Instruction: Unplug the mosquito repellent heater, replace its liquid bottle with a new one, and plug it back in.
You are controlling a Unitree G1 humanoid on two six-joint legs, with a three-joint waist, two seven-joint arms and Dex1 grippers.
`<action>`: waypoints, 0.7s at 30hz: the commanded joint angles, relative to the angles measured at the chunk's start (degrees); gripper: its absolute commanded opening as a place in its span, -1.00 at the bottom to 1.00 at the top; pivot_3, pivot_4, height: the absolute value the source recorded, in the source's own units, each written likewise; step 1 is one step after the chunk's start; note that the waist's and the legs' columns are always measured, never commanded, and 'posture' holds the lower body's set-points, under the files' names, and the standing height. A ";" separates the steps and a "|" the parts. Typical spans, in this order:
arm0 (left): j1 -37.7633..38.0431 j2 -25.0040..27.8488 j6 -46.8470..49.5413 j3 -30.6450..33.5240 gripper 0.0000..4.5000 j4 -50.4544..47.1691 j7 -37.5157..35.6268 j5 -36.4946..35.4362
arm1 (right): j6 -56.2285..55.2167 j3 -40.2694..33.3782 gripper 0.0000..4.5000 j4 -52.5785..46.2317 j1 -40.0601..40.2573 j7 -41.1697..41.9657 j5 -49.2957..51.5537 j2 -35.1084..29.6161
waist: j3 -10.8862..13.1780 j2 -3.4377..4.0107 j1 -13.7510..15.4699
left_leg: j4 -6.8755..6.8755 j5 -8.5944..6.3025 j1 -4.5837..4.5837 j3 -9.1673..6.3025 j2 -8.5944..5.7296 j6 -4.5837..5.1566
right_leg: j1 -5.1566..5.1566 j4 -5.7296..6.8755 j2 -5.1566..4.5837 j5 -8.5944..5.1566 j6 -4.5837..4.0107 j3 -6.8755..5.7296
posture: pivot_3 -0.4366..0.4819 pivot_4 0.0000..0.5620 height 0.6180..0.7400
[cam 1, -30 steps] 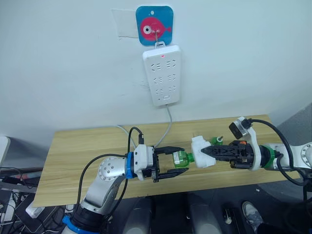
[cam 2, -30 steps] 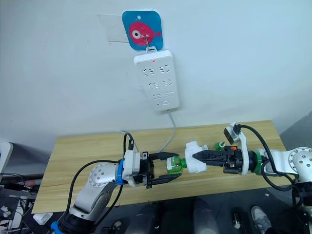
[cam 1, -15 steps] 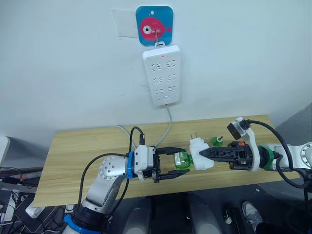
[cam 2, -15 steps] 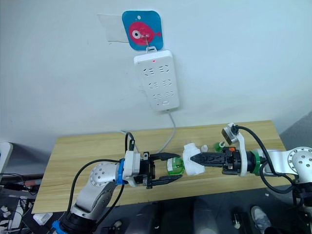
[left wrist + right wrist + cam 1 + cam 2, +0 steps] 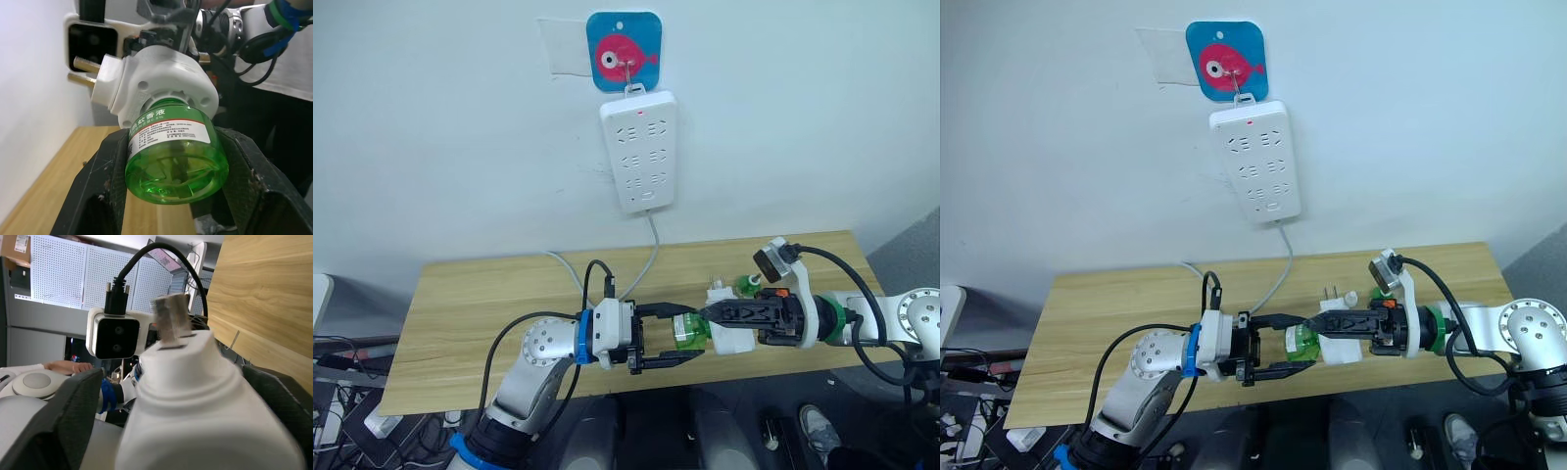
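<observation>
White heater (image 5: 161,78); clear green bottle (image 5: 172,154); blue-pink fish hook (image 5: 624,37).

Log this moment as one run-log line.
left gripper: shut on green bottle | right gripper: opening around heater | bottle neck in heater base | power strip: no plug in it

Head stereo pair looking down over table (image 5: 460,294), wrist cameras close, facing shared heater (image 5: 161,78)

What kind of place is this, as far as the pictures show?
Probably a robot lab or test room, not a home. A bare wooden table stands against a plain white wall where a power strip hangs from a fish-shaped hook. The right wrist view shows perforated wall panels behind.
</observation>
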 commanded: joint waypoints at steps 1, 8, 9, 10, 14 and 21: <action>0.16 0.26 -0.34 0.07 0.00 -0.70 0.23 0.04 | 0.31 -0.40 0.99 -2.39 -0.18 1.79 2.52 -0.38 | 0.00 0.00 -0.01 | 0.00 0.00 0.00 0.00 0.00 0.00 | 0.00 0.00 0.00 0.00 0.00 0.00 | -0.11 -0.08 1.00; 0.11 -0.03 -0.01 0.00 0.00 -1.09 0.69 -0.28 | 0.06 0.31 0.99 -2.29 0.28 1.14 2.52 0.51 | 0.00 0.00 -0.01 | -0.01 0.00 -0.01 -0.01 0.00 0.00 | 0.00 -0.01 0.00 0.00 0.00 0.00 | -0.11 -0.05 1.00; 0.10 -0.10 0.05 0.00 0.00 -1.16 0.76 -0.37 | 0.00 0.41 0.99 -2.06 0.37 0.89 2.52 0.74 | 0.00 0.00 -0.01 | -0.01 0.00 -0.01 -0.01 0.00 0.00 | 0.00 -0.01 0.00 0.00 0.00 0.00 | -0.11 -0.05 1.00; 0.10 -0.12 0.12 0.05 0.00 -1.24 0.79 -0.51 | 0.11 0.45 0.99 -1.27 0.37 0.71 2.52 1.07 | 0.00 0.00 -0.01 | -0.01 0.00 -0.01 -0.01 0.00 0.00 | 0.00 -0.01 0.00 -0.01 0.00 0.01 | -0.11 -0.05 1.00; 0.15 0.01 0.48 0.42 0.00 -1.45 0.87 -0.94 | 1.11 0.32 0.99 1.12 0.46 0.97 2.52 1.41 | 0.00 0.00 -0.01 | -0.01 0.00 0.00 -0.01 0.00 0.00 | 0.00 0.00 0.00 -0.01 0.00 0.01 | -0.10 -0.04 1.00; 0.28 0.20 1.07 0.71 0.00 -1.73 1.26 -1.19 | 3.55 1.29 0.99 1.44 0.18 3.81 2.52 0.18 | 0.00 0.00 0.00 | -0.01 0.00 -0.01 -0.01 0.01 0.00 | -0.01 0.00 0.00 0.00 -0.01 0.01 | -0.09 -0.03 1.00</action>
